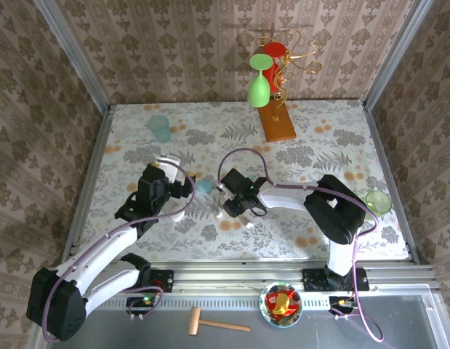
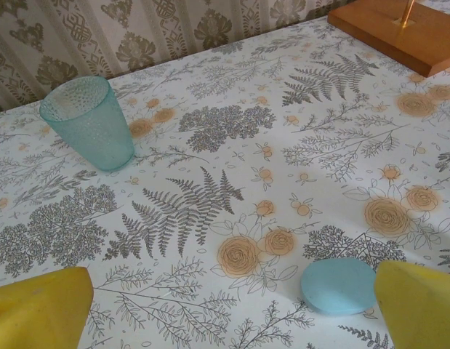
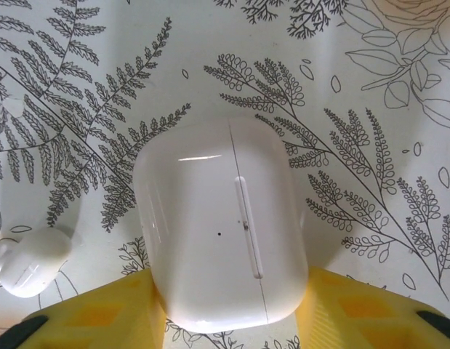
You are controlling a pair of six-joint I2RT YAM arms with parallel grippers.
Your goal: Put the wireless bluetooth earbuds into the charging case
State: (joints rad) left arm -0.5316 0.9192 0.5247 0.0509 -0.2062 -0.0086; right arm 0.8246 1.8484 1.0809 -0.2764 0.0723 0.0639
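White charging case sits closest, lid closed, on the fern-print table. Yellow pads of the right gripper press both sides of it, clamped on. One white earbud lies loose just left of the charging case, apart from it, outside any case. That much comes from the right wrist view.

Overhead gives the layout. A blue round case lies left of the charging case. A teal cup stands farther left and beyond, a wooden glass stand far behind, and a hammer on the near side.

The left wrist view puts the blue round case just beside one finger of the left gripper. Its fingers are spread wide and hold nothing.
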